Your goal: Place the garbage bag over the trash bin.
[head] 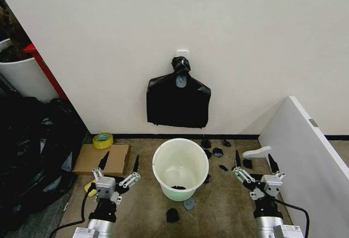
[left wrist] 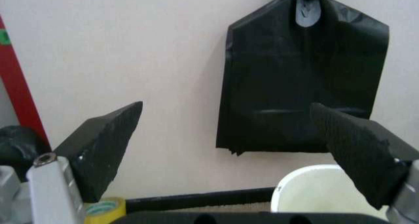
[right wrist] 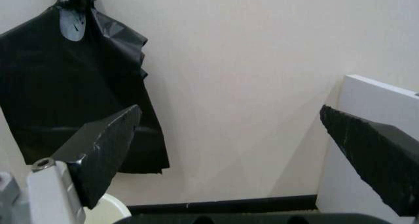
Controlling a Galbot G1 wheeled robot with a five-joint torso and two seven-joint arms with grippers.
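Note:
The trash bin (head: 178,160), a white bucket, stands upright on the carpet by the wall, between my two arms. A small black scrap lies at its bottom. The garbage bag, a flat black bundle (head: 178,102) with a knotted neck, hangs on the wall above the bin, also seen in the left wrist view (left wrist: 295,82) and the right wrist view (right wrist: 65,87). My left gripper (head: 121,161) (left wrist: 226,106) is open, raised, left of the bin. My right gripper (head: 253,160) (right wrist: 229,108) is open, right of the bin. Both hold nothing.
A heap of glossy black bags (head: 27,145) fills the left side below a white drum (head: 22,77) with a red bar. Flat cardboard (head: 103,159) and a yellow tape roll (head: 102,140) lie left of the bin. A white board (head: 305,150) leans at right. Black scraps (head: 216,152) litter the floor.

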